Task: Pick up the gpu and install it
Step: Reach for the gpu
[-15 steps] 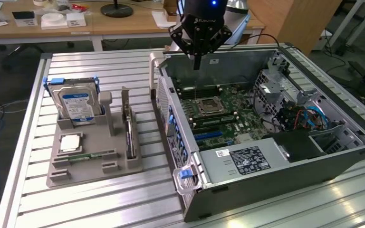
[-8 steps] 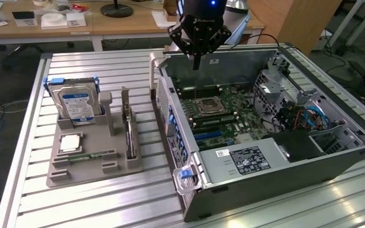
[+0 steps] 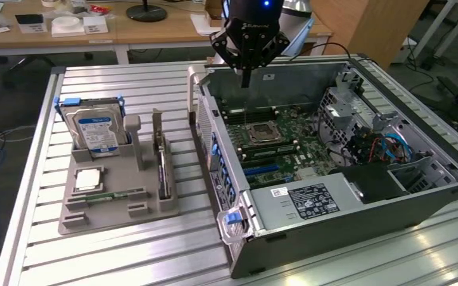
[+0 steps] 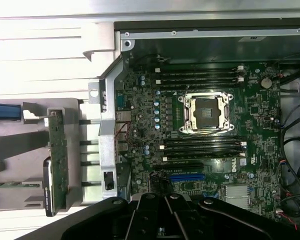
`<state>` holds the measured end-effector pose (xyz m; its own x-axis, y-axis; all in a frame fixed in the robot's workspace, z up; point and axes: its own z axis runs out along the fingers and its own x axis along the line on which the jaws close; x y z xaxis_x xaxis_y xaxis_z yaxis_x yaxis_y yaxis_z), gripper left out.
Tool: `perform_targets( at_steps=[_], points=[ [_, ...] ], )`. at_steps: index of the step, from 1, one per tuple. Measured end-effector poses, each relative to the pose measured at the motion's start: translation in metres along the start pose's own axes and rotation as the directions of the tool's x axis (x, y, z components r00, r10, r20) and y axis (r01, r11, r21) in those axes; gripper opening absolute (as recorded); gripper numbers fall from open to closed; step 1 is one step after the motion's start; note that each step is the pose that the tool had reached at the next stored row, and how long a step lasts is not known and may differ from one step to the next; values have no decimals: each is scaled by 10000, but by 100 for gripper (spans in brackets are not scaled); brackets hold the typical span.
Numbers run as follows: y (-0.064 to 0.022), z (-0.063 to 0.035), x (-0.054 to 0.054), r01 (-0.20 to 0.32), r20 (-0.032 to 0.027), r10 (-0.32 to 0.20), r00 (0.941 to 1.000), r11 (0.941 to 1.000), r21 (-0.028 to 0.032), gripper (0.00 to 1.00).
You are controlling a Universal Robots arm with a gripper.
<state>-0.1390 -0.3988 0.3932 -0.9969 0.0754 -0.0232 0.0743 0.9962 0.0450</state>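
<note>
So here's where we're at: the gripper (image 3: 245, 82) has its jaws pinched fully together with nothing between them, and it hangs over the inside of the open computer case (image 3: 388, 208), above the motherboard (image 3: 277, 143). The gpu (image 3: 163, 164) isn't picked up yet. It stands on its long edge in a slot of the gray holder (image 3: 117, 217), just beside the case wall and well apart from the gripper. Its long axis runs far-to-near in the exterior view, roughly parallel to that wall, faces turned sideways, with what looks like the metal bracket at the far end. We reckon it's light and stiff but delicate: a thin board with components that won't like being squeezed. We'd grab it across the bare top edge near the middle, clear of the connector edge down in the slot.
</note>
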Motion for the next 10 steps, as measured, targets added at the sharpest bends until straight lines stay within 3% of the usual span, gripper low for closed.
perform_targets(
  at_steps=[10],
  points=[
    [-4,-1,47,1,1,-1,10000,10000,-1,11]
  ],
)
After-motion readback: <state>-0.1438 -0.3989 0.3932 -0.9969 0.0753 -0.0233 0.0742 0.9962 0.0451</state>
